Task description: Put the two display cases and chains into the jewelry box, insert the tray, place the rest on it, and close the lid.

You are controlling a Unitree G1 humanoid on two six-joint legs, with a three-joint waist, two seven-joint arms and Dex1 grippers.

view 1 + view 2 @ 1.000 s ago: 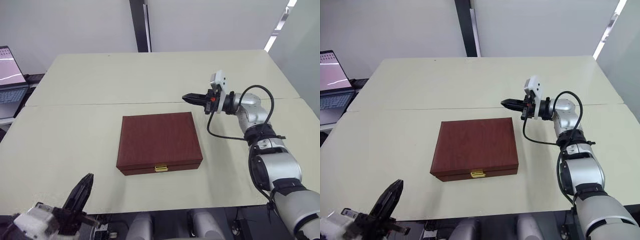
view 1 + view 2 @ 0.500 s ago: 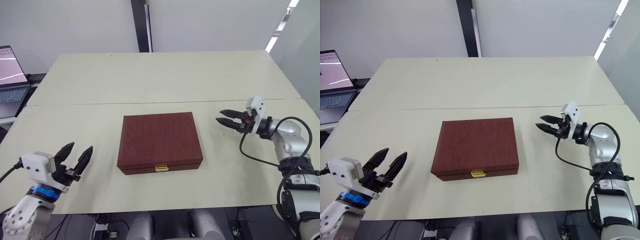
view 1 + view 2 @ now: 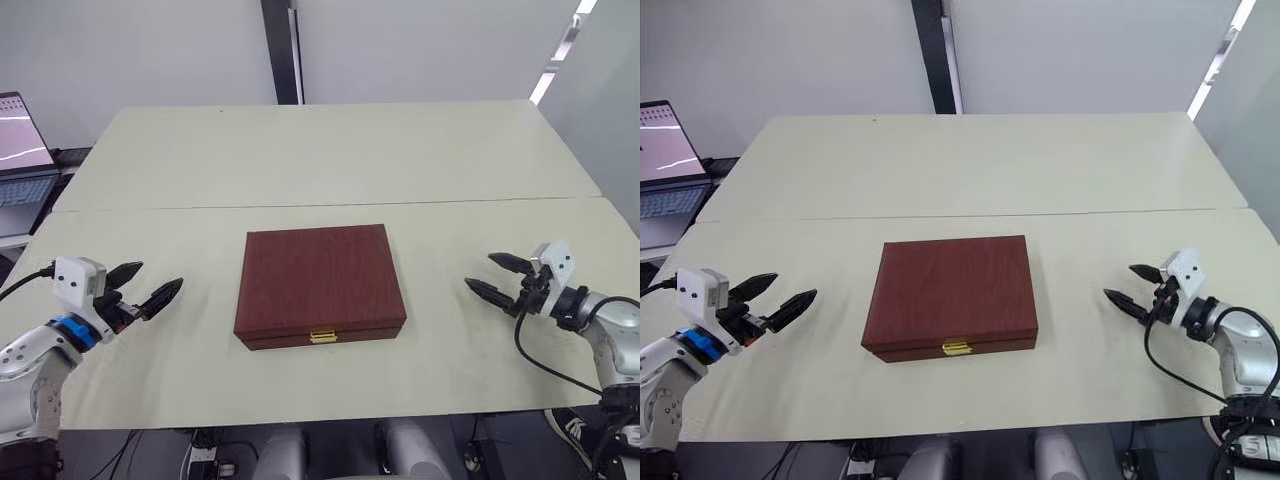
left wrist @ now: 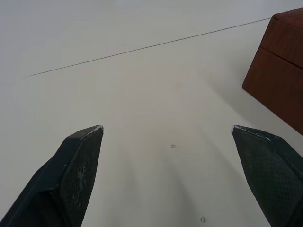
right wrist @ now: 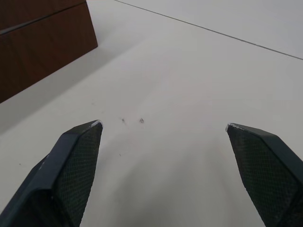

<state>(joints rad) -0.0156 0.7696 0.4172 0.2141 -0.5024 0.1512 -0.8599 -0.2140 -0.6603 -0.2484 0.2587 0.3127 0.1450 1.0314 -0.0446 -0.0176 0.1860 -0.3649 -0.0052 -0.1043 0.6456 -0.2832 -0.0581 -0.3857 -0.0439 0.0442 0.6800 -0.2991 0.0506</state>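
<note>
Near the tabletop's (image 3: 300, 150) front corners, the left gripper (image 3: 146, 286) and right gripper (image 3: 497, 276) hovered with black fingers spread and empty, the left one having moved in over the table from its position a second earlier, the right one having dropped back from beside the box's far right corner. Between them, toward the front edge, sat the reddish-brown wooden jewelry box (image 3: 320, 281), its lid (image 3: 318, 272) shut and gold clasp (image 3: 321, 337) facing front, which suggested the task was finished; no writing was legible.

Reddish-brown wood-grained jewelry box (image 3: 320, 278) with gold clasp (image 3: 321, 337); pale cream table (image 3: 300, 150); black gripper fingers (image 4: 75, 170).
</note>
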